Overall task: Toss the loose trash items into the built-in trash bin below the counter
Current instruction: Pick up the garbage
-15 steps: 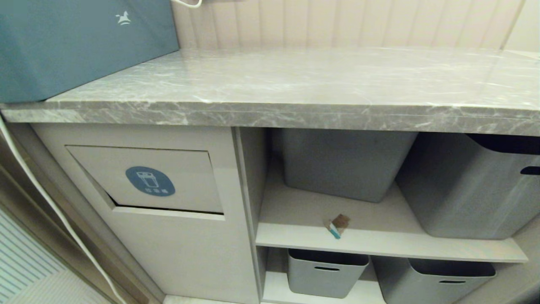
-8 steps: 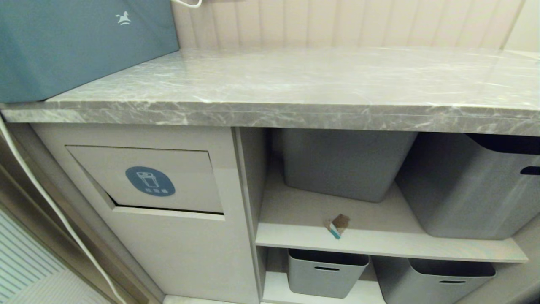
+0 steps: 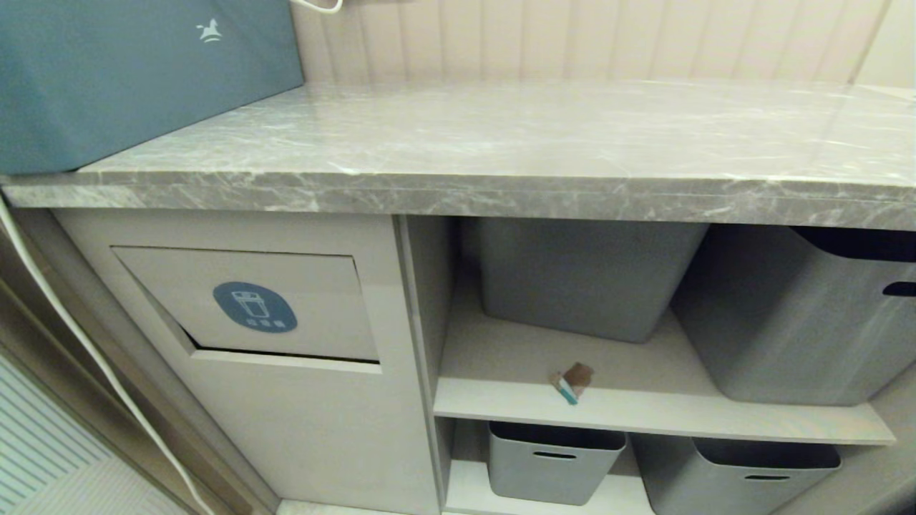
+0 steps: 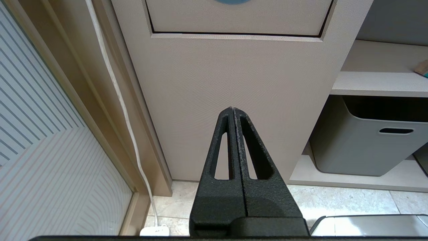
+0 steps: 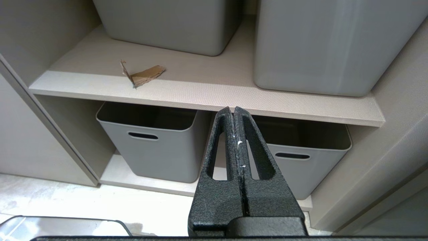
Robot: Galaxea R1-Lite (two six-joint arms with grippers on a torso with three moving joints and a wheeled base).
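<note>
One small brown cardboard scrap [image 3: 575, 380] with a teal edge lies near the front of the open shelf, right of the bin; the right wrist view shows this scrap [image 5: 144, 75] bent upward. The built-in trash bin [image 3: 250, 304] is a beige cabinet front with a flap and a blue oval sticker, under the grey marble counter [image 3: 501, 143]. My left gripper [image 4: 232, 109] is shut and empty, low in front of the bin's panel [image 4: 234, 87]. My right gripper [image 5: 233, 108] is shut and empty, below and in front of the shelf edge. Neither arm shows in the head view.
Grey plastic tubs stand on the shelf [image 3: 587, 275] [image 3: 809, 315] and below it [image 3: 551, 461] [image 3: 744, 476]. A teal box [image 3: 136, 71] sits on the counter's left end. A white cable [image 4: 113, 90] runs down the left wall to the tiled floor [image 4: 334, 201].
</note>
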